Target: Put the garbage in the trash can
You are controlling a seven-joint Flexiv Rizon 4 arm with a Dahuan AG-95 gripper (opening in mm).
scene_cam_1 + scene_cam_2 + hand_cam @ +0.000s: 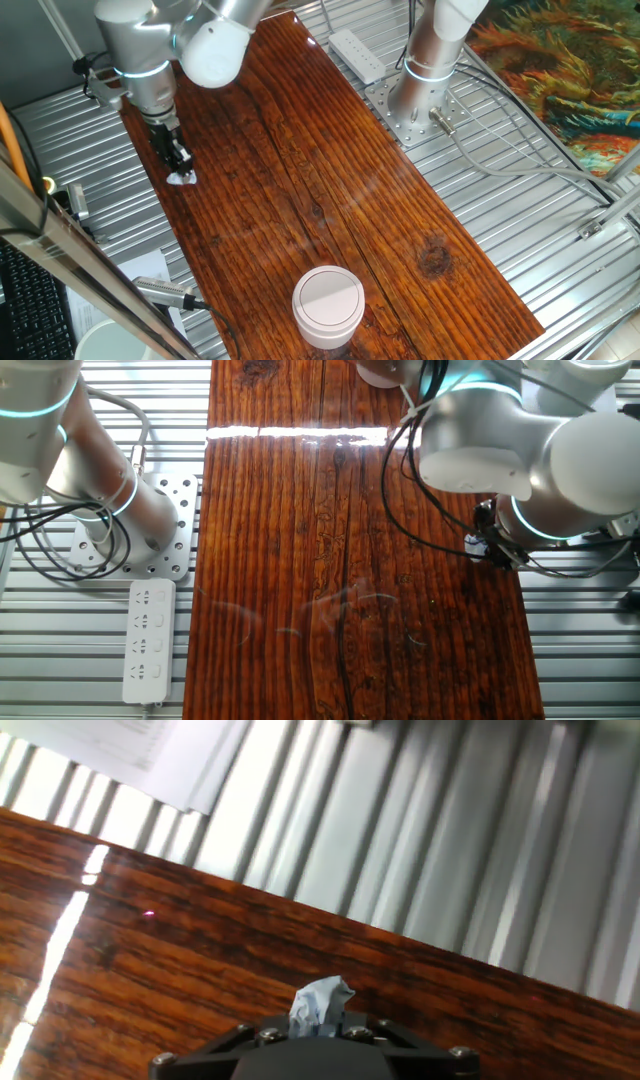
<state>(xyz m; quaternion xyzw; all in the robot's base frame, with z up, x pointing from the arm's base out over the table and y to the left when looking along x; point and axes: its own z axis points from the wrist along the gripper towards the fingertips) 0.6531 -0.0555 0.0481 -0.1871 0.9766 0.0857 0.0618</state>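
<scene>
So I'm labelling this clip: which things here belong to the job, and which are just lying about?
Job: the garbage at the gripper; the trash can at the wooden table's other end.
Lying about: power strip, second arm's base, papers.

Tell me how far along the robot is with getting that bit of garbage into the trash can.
Early stage. The gripper is down at the wooden table's edge, and the garbage sits right at its fingertips, apparently grasped. No carrying looks done: the trash can stands at the table's other end, lid flat. Lifting, carrying and dropping remain.
</scene>
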